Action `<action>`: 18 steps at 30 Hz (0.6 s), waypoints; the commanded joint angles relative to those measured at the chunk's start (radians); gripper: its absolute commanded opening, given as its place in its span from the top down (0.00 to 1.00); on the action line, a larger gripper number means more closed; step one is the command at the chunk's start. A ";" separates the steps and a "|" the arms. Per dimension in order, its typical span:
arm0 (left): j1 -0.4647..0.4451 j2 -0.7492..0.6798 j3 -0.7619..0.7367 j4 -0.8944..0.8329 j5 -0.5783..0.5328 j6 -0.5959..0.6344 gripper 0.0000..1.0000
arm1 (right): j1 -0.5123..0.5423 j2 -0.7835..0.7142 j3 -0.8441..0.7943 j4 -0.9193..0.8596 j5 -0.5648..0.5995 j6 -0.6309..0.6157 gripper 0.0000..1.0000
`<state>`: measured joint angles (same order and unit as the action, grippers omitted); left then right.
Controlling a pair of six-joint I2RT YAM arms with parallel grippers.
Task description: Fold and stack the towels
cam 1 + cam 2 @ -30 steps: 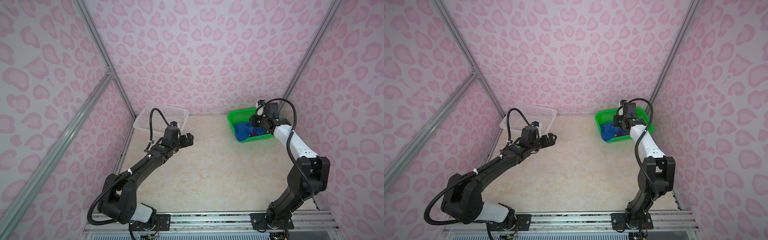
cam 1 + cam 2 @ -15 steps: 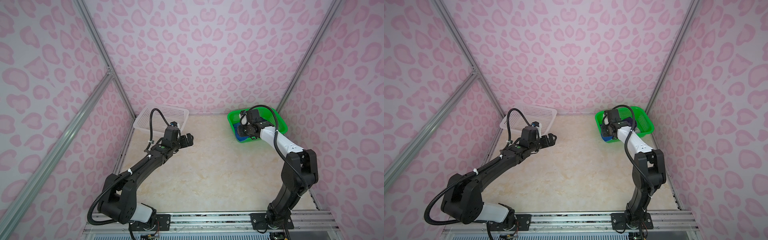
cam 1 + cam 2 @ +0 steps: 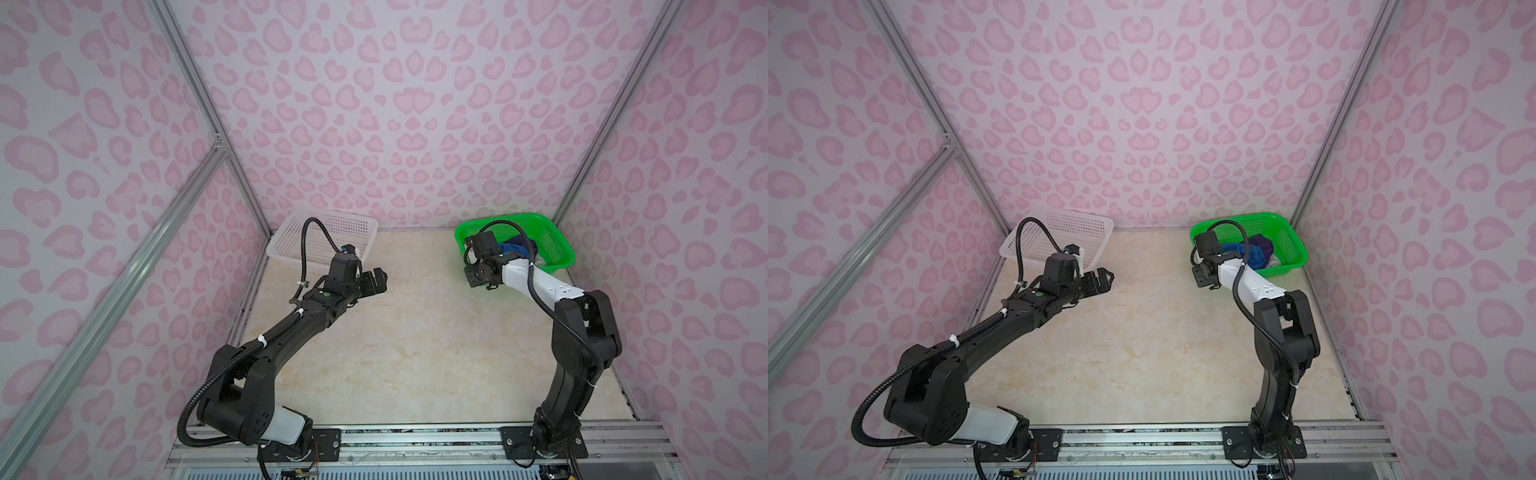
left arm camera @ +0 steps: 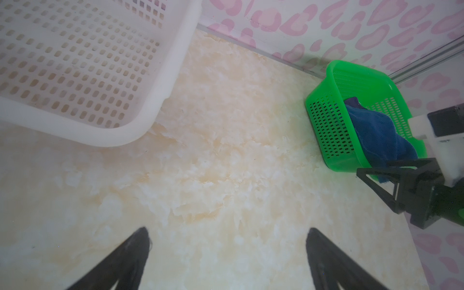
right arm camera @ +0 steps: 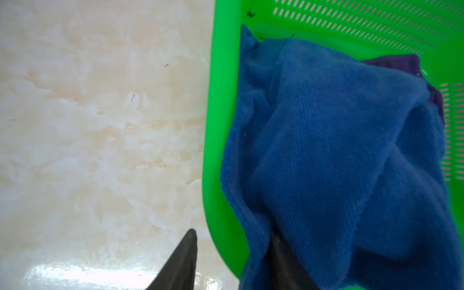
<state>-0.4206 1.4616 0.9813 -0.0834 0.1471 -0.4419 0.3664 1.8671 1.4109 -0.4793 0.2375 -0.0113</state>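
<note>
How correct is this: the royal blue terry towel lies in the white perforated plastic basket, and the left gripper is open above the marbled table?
Wrong basket: the royal blue terry towel lies in the green perforated plastic basket, as the right wrist view shows. The left gripper is open above the marbled table.

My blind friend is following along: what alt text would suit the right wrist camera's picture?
A crumpled blue towel lies heaped in a green perforated basket and spills over its rim, a purple towel peeking out behind. The dark tips of the robot's right claw straddle that rim, above a cream marbled table.
</note>
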 commanded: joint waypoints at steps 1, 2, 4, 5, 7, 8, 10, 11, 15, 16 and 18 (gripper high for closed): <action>-0.001 0.002 -0.003 0.034 0.002 0.013 0.01 | 0.011 0.030 0.021 -0.040 0.048 -0.009 0.69; -0.001 0.000 -0.003 0.032 0.000 0.015 0.01 | 0.012 0.033 0.026 -0.044 0.054 -0.011 0.73; 0.000 -0.002 -0.001 0.028 -0.001 0.018 0.01 | 0.014 0.033 0.035 -0.045 0.059 -0.014 0.80; 0.000 -0.001 -0.002 0.025 -0.001 0.019 0.01 | 0.014 0.028 0.036 -0.046 0.058 -0.013 0.82; 0.000 -0.004 0.000 0.025 -0.001 0.022 0.01 | 0.015 0.018 0.041 -0.045 0.059 -0.015 0.84; 0.000 -0.005 0.002 0.026 0.000 0.023 0.01 | 0.014 0.013 0.045 -0.045 0.059 -0.010 0.86; 0.000 -0.003 0.002 0.025 -0.003 0.023 0.01 | 0.014 0.007 0.051 -0.045 0.062 -0.008 0.90; 0.000 -0.003 0.003 0.025 -0.001 0.023 0.01 | 0.013 0.005 0.053 -0.045 0.059 -0.008 0.90; 0.000 0.000 0.004 0.028 0.002 0.025 0.01 | 0.012 0.010 0.076 -0.055 0.053 -0.013 0.89; 0.000 -0.001 0.006 0.026 0.004 0.025 0.01 | 0.011 0.013 0.085 -0.063 0.045 -0.012 0.82; -0.001 0.000 0.007 0.025 0.004 0.026 0.01 | 0.003 0.016 0.103 -0.080 0.023 -0.011 0.76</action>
<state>-0.4206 1.4612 0.9813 -0.0837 0.1471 -0.4309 0.3767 1.8786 1.4956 -0.5499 0.2863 -0.0303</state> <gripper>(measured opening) 0.990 0.223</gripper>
